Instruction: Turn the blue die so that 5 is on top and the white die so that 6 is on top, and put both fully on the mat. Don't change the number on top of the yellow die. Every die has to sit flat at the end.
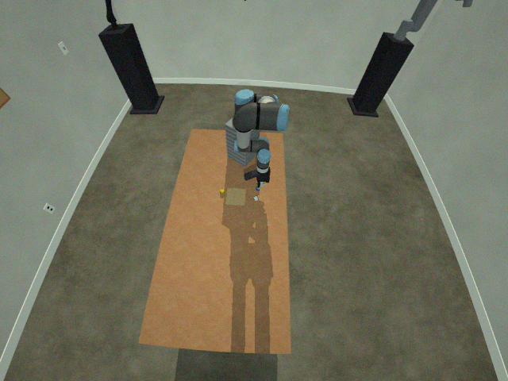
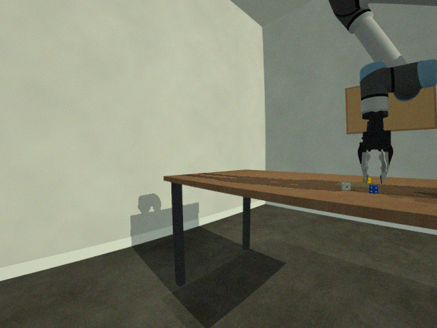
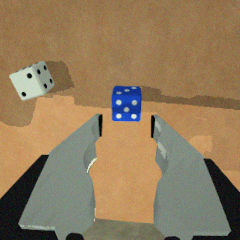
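The blue die (image 2: 373,188) (image 3: 126,103) stands on the table just ahead of my fingertips in the wrist view, showing a 5 face and a foreshortened 3 face. My gripper (image 2: 373,182) (image 3: 126,116) is part open and empty, low above the table. The white die (image 1: 255,198) (image 2: 346,186) (image 3: 31,82) lies off the mat, left of the blue die in the wrist view, showing 2 and 4 faces. The yellow die (image 1: 221,190) (image 2: 368,180) stands just left of the mat (image 1: 236,197). I cannot read its top.
The wooden table (image 1: 197,262) has its right edge close to the blue and white dice. The floor (image 3: 125,229) shows past that edge at the bottom of the wrist view. The robot's grey pedestal (image 1: 236,148) stands at the back of the table.
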You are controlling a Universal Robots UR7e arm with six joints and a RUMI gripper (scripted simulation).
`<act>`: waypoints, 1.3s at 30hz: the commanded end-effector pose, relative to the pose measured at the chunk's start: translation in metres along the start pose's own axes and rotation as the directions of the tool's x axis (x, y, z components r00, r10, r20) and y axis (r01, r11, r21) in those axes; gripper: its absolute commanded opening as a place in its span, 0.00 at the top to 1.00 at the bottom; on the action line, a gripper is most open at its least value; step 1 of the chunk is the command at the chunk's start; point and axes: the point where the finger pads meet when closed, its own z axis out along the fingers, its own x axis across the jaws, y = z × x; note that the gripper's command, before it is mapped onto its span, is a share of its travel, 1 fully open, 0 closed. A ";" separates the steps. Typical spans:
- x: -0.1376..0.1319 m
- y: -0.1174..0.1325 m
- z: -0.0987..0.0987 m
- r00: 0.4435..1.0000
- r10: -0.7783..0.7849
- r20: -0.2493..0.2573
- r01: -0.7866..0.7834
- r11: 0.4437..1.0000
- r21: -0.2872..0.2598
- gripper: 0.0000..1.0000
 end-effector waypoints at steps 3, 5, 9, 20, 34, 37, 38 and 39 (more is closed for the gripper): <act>0.000 0.000 0.000 1.000 0.000 0.001 0.000 1.000 0.000 0.76; 0.000 0.000 0.001 1.000 0.000 0.001 0.000 1.000 0.000 0.76; 0.000 0.000 0.004 1.000 0.000 0.001 0.000 1.000 0.000 0.76; 0.000 0.000 0.020 1.000 0.000 0.001 0.000 1.000 0.000 0.76; 0.000 0.000 0.030 1.000 0.000 0.001 0.000 1.000 0.000 0.76; 0.000 0.000 0.030 1.000 0.000 0.001 0.000 1.000 0.000 0.76; 0.000 0.000 0.030 1.000 0.000 0.001 0.000 1.000 0.000 0.76; 0.000 0.000 0.030 1.000 0.000 0.001 0.000 1.000 0.000 0.76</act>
